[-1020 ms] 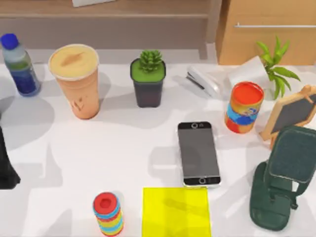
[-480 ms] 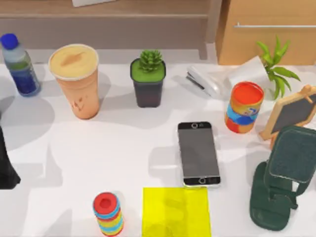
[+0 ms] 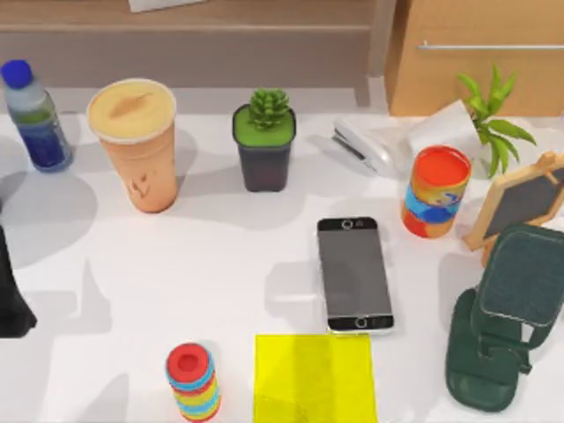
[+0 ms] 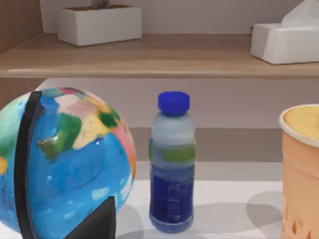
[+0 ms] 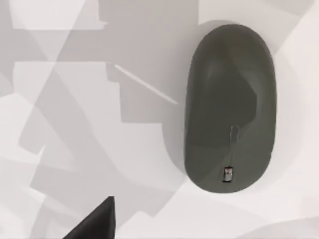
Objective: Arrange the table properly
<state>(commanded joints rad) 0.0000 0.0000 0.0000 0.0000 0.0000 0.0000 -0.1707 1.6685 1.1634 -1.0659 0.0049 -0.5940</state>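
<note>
While the wide white table [image 3: 220,264] spread across nearly the whole top view, a black phone [image 3: 354,273] lay flat near its middle, screen up, and its lower end sat just above a yellow square mat [image 3: 315,379] at the near edge. A stack of coloured rings [image 3: 194,382] stood left of the mat, apart from it. Along the far side stood a blue-capped water bottle [image 3: 33,115], a tall orange drink cup [image 3: 135,145], a succulent in a dark pot [image 3: 264,141], a white stapler [image 3: 363,145], and a leafy plant in a white pot [image 3: 458,128]. A colourful can [image 3: 434,191] stood upright right of the phone, with a small framed chalkboard [image 3: 520,201] beside it and a dark green stand [image 3: 502,335] nearer the table's right edge. Behind the table ran a tan wooden shelf [image 3: 194,26] and a drawer cabinet [image 3: 476,53]. My left arm [image 3: 11,300] showed as a dark shape at the table's left edge; the left gripper [image 4: 94,224] faced a globe [image 4: 65,164] and the bottle, with a white planter box [image 4: 99,24] and a tissue box [image 4: 284,42] on the shelf beyond. Whether that gripper was apart or together could not be told. The right gripper [image 5: 94,221] hung above bare tabletop near a dark grey mouse [image 5: 230,107], not touching it, and its state could not be told either.
</note>
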